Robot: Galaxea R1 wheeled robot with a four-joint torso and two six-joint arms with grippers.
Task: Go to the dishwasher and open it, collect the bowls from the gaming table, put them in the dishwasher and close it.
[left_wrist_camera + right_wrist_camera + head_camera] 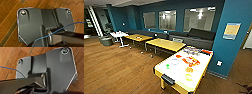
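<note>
Standing on the wood floor (114, 67), a yellow-sided game table (182, 72) carries small colourful items; claw state: cannot tell.

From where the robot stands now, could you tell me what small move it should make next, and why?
Probably a short drive forward and right toward the white-topped game table. It stands ahead at the lower right of the head view, with small coloured items on top, beyond arm's reach, while both wrist views look down on wood floor.
</note>
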